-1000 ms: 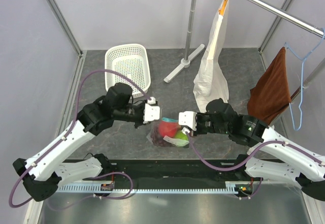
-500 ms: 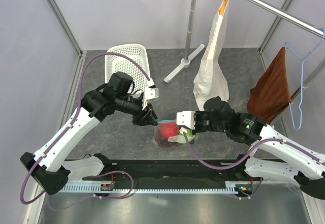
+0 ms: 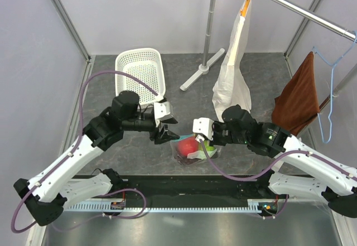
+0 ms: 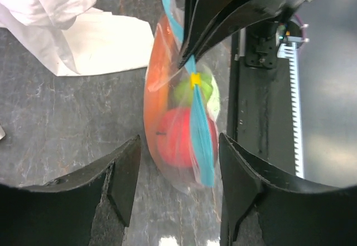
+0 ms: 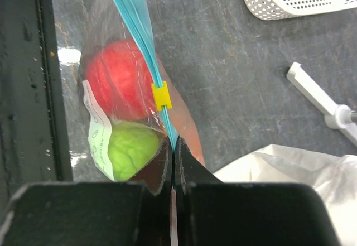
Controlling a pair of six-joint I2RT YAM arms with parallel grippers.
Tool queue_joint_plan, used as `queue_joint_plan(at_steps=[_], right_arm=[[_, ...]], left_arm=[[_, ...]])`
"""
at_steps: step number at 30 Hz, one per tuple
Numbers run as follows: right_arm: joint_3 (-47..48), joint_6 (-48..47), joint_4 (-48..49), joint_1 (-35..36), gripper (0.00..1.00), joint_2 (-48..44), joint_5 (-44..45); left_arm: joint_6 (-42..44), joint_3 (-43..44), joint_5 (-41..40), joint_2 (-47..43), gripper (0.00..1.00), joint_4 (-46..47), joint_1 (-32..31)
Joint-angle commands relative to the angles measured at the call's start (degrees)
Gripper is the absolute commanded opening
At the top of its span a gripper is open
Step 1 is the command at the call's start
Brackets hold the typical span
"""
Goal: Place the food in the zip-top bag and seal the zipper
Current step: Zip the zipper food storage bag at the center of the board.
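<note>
The clear zip-top bag hangs above the grey table floor, pinched partway along its teal zipper by my right gripper, which is shut on that strip. A yellow slider sits on the zipper close to the right fingertips. Inside the bag show a red apple, a green round fruit and something orange. My left gripper is open just left of the bag. The bag's far end shows between its fingers with gaps on both sides.
A white basket stands at the back left. A tall white paper bag hangs from a rack, whose stand foot rests behind. A brown cloth hangs at the right. The black rail runs along the near edge.
My left gripper has let go of the bag's zipper end and opened. The bag now hangs from the right gripper alone, slightly shifted right.
</note>
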Motion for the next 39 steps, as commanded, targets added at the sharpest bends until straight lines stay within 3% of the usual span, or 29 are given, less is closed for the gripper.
queue_joint_plan(at_steps=[1, 9, 16, 23, 33, 35, 39], right_arm=[[1.9, 6.2, 5.1, -0.3, 0.0, -1.0, -2.7], [2.5, 9.2, 6.0, -0.3, 0.0, -1.1, -3.3], [3.0, 10.0, 6.2, -0.3, 0.0, -1.1, -3.5], [3.1, 10.2, 6.4, -0.2, 0.0, -1.3, -4.0], [3.0, 10.3, 6.6, -0.3, 0.0, -1.6, -4.1], [2.9, 10.1, 6.5, -0.2, 0.0, -1.6, -4.1], [2.5, 9.8, 6.4, -0.2, 0.0, -2.0, -3.8]], left_arm=[[-4.5, -5.6, -6.2, -0.9, 0.63, 15.5, -4.1], [-5.4, -11.3, -8.4, -1.3, 0.59, 25.5, -8.8], [-6.2, -11.8, -8.9, 1.4, 0.54, 28.2, -11.4], [-6.9, -11.6, -8.1, 3.5, 0.38, 29.3, -12.0], [-6.6, -12.9, -8.0, 3.9, 0.4, 28.6, -12.0], [-6.5, -12.9, -8.4, 4.0, 0.36, 27.9, -12.0], [-6.5, -12.7, -8.6, 2.9, 0.14, 26.3, -11.9]])
